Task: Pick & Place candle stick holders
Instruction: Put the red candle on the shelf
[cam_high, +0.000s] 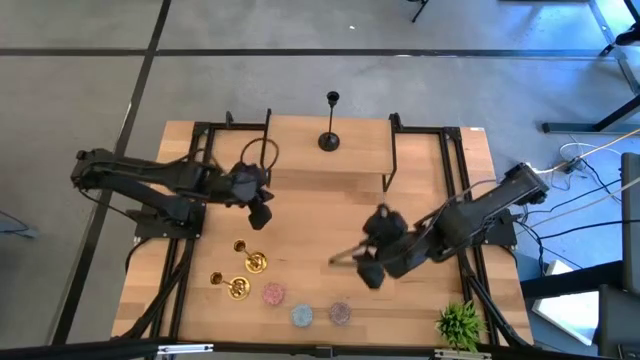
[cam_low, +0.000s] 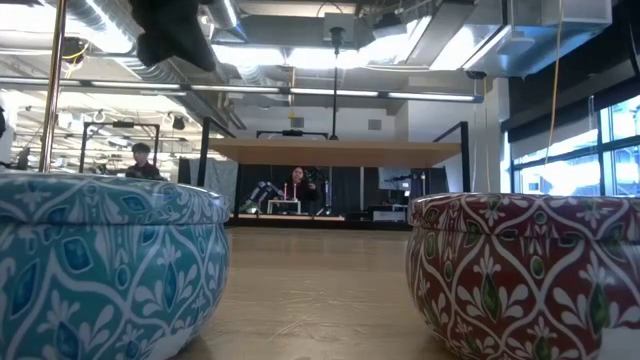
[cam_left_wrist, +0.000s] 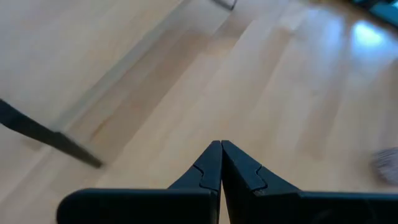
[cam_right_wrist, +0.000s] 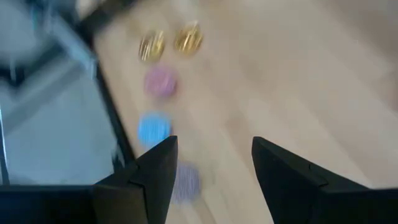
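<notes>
A black candlestick stands on its round base at the table's far middle. Two gold candlesticks stand at the near left. The pink, light blue and purple squat holders sit in a row near the front edge. My left gripper is shut and empty, above the table beyond the gold sticks; its closed tips show in the left wrist view. My right gripper is open and empty, right of the purple holder. Its wrist view shows the purple, blue and pink holders.
A green spiky plant sits at the near right corner. Black frame rails rise at the table's far side and run along both sides. In the low view the patterned blue and red-looking holders stand close. People are far behind.
</notes>
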